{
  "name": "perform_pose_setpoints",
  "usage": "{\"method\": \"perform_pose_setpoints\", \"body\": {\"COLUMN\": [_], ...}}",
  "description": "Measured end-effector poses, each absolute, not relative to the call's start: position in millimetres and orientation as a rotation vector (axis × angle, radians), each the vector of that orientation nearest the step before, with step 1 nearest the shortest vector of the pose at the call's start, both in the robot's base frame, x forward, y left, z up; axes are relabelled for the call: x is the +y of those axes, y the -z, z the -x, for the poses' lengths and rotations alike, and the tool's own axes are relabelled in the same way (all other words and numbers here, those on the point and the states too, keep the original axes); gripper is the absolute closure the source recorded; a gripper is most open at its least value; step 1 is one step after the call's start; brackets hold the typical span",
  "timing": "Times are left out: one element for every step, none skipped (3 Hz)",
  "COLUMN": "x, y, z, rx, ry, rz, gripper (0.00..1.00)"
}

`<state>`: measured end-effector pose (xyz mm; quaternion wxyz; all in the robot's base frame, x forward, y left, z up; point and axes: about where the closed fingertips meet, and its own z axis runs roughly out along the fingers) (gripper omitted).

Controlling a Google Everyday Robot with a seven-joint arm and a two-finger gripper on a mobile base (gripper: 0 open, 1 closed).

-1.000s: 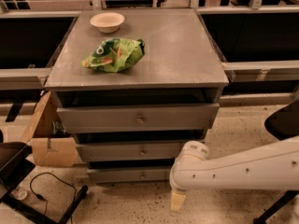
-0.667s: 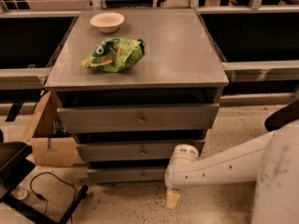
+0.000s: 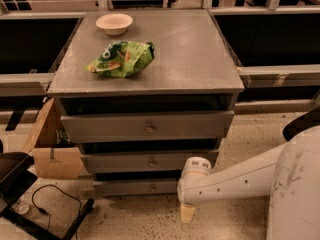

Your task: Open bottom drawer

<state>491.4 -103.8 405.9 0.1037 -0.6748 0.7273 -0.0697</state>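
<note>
The gripper [image 3: 187,213] points down near the floor, just right of the shut bottom drawer [image 3: 125,187], apparently clear of it; whether it is open cannot be told.

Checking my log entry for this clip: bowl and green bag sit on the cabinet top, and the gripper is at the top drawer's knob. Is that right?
Only the drawer is wrong. The camera view shows the gripper low by the floor, near the right end of the bottom drawer. The bowl and green bag do sit on the cabinet top.
</note>
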Motion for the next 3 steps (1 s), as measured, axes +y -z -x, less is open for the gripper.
{"method": "perform_pose_setpoints", "body": {"x": [-97, -90, -81], "y": [-372, -311, -258], "z": [-493, -505, -525], "rx": [2.148, 2.132, 2.102], "ry": [0.193, 0.155, 0.136], "rz": [2.007, 1.999, 2.019], "gripper": [0.00, 0.00, 0.00]}}
